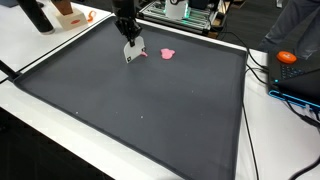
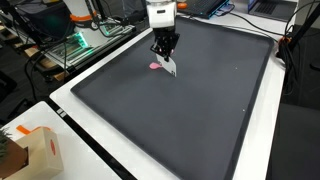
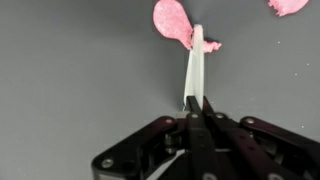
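While around strip (image 3: 194,62), gripper (image 3: 197,104) beside pink blob (image 3: 171,21)

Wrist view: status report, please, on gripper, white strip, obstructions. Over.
Gripper shut on white strip. Strip tip against pink blob. Second blob apart. Nothing blocking.

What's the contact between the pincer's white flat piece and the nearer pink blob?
Touching. The wrist view shows the white flat piece, clamped in the pincer, meeting the pink blob edge-on. Pink lies against both its sides with no gap.
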Controlling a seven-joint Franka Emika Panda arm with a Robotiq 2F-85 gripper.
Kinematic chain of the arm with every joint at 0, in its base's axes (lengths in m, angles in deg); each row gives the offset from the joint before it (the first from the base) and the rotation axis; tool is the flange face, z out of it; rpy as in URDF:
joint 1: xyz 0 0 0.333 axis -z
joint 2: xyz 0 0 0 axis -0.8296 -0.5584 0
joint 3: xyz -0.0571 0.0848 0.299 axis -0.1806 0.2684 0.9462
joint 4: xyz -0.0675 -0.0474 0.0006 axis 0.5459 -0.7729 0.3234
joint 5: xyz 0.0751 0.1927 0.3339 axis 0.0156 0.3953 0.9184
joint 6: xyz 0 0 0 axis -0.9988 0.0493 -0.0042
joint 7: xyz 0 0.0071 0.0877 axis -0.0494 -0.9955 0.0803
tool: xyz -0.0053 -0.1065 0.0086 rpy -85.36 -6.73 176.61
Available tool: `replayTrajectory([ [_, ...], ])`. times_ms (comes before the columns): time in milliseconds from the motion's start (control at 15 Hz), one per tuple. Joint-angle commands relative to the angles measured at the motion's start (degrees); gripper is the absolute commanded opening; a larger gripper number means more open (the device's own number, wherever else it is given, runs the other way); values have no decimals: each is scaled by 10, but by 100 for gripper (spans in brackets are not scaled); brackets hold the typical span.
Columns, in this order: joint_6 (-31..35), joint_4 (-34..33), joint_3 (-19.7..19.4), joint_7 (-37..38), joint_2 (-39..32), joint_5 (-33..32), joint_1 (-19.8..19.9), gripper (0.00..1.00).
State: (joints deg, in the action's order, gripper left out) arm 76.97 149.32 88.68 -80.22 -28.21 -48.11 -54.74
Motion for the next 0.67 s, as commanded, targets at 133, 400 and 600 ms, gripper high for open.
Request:
replayTrajectory([
  [133,-35,55,-2,-31,36,20,8,1],
  [400,-51,67,-3,-24,47,12,5,1],
  [600,-56,70,2,-24,73,17,0,1],
])
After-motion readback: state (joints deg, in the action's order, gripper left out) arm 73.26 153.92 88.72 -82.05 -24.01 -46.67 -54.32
